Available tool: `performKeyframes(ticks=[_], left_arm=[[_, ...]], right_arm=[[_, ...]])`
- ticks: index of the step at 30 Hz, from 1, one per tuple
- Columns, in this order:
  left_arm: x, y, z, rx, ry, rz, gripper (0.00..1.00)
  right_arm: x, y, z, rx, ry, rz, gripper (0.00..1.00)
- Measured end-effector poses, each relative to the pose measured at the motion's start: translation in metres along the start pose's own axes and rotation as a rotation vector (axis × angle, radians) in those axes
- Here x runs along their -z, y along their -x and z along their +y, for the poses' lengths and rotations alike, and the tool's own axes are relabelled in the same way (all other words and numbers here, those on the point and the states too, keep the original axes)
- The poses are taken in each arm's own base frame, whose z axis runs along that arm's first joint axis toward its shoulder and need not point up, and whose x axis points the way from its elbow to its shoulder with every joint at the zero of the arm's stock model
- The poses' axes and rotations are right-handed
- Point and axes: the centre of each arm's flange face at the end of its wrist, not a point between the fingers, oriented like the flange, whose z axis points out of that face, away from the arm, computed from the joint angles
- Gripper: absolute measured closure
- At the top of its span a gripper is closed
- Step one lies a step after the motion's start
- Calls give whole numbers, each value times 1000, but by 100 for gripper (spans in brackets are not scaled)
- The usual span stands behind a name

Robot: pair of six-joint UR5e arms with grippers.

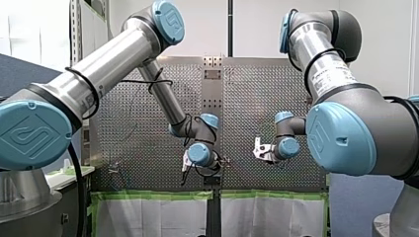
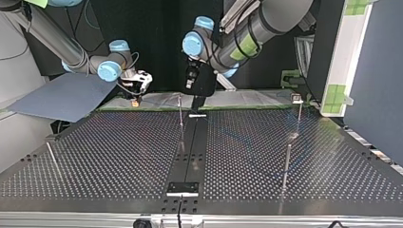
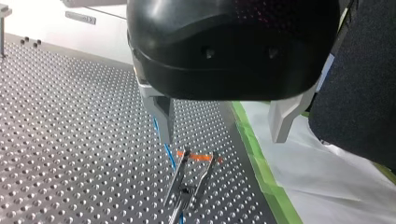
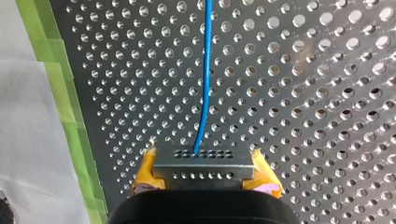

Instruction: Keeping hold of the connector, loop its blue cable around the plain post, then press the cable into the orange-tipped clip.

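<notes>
bordering the table [image 3: 70,140] beside the clip [image 3: 187,179], green tape [image 3: 264,170].

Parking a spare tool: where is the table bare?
Top view: bare plate between the slanted rod and the black centre strip, and between that strip and the right posts. Crowded: far edge, under my left hand and my right hand.

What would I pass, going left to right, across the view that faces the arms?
Thin metal rod → my right gripper → my left gripper → tall metal post.
</notes>
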Motion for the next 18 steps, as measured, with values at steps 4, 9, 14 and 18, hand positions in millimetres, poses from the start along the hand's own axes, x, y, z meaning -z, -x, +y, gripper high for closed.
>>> performKeyframes(ticks=[4, 9, 14, 18], left_arm=[[2, 0, -3, 2, -5, -1, 1], [3, 0, -6, 15, -7, -4, 1], [3, 0, -5, 33, 5, -7, 1], [3, 0, -4, 40, 12, -6, 1]], right_arm=[[0, 0, 0, 0, 0, -3, 100], [1, 1, -1, 1, 0, -4, 100], [1, 1, -1, 4, -2, -6, 100], [1, 2, -1, 4, -2, -7, 100]])
